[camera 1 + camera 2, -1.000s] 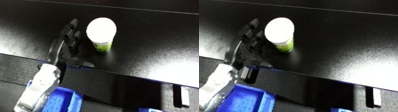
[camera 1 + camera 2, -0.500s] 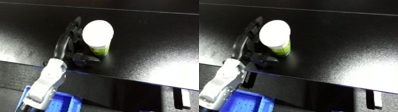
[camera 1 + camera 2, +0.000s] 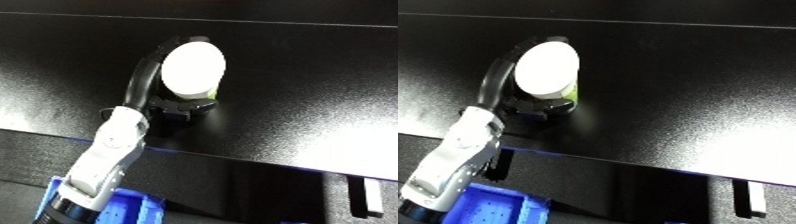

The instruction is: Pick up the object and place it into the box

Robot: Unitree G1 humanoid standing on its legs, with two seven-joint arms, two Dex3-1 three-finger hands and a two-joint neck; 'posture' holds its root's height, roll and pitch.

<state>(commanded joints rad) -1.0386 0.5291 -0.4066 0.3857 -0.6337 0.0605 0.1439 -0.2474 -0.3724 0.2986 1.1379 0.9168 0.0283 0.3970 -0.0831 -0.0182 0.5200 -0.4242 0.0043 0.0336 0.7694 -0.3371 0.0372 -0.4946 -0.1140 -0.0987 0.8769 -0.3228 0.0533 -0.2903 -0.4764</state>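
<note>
A small cup with a white lid and a green body (image 3: 194, 70) is on the black table (image 3: 293, 85). My left hand (image 3: 158, 95) is curled round it: fingers wrap its far left side and the thumb crosses under its near side. The cup stands upright, its lid facing the camera. The white and silver left forearm (image 3: 107, 155) rises from the lower left. My right hand shows in neither view.
A blue bin (image 3: 487, 205) sits below the table's front edge at the lower left, partly behind my forearm. A bright glare patch lies on the table's right front (image 3: 355, 145). A small white item (image 3: 752, 197) hangs under the edge at right.
My left hand has closed round the cup, thumb now under its near side, and the cup still stands upright. The view has shifted with the robot's lean.
</note>
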